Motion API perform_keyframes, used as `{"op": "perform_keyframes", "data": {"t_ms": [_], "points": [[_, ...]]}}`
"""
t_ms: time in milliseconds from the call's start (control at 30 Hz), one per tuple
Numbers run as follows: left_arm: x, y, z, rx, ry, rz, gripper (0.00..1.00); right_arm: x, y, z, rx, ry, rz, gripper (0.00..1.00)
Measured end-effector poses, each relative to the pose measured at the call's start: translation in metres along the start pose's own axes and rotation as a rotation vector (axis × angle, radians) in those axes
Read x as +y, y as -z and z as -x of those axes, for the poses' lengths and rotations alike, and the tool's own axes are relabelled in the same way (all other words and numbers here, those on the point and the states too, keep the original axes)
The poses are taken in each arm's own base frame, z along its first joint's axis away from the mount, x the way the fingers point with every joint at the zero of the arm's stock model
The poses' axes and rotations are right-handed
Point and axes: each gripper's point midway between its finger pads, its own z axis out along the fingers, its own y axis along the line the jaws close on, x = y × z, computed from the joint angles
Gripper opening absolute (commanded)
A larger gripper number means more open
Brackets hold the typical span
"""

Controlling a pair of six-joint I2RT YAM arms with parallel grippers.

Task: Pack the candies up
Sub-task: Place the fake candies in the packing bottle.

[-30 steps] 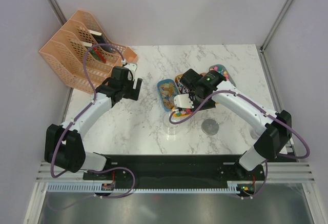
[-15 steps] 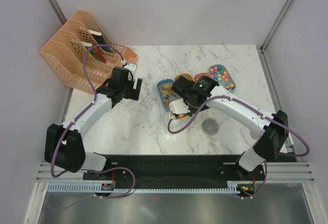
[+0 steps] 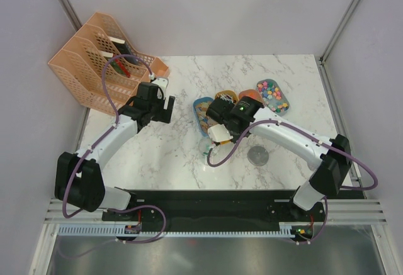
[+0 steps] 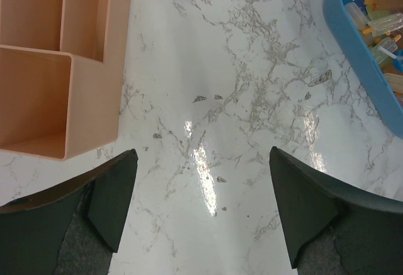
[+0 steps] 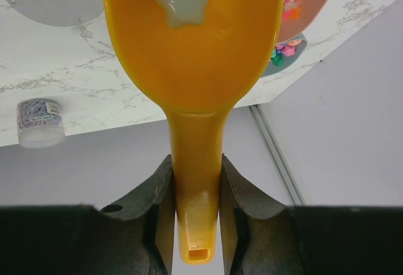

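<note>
Your right gripper (image 5: 195, 187) clamps the scoop (image 5: 195, 67), carrying a few candies (image 5: 182, 4); many more wait in the far-right tray (image 3: 262, 84). Your left gripper (image 4: 203, 162) hangs apart, holding nothing.

Light is bright and even, and shadows are faint. In the left wrist view a white glare streak lies on the marble table (image 4: 252, 99).
</note>
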Motion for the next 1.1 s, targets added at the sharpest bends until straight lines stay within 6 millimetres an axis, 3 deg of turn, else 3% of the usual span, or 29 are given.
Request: {"op": "perform_keyframes", "data": {"t_ms": [1100], "points": [[-0.002,-0.001,0.005,-0.02,0.027,-0.006,0.92,-0.014,0.018,-0.005,0.147,0.118,-0.124,0.0]]}}
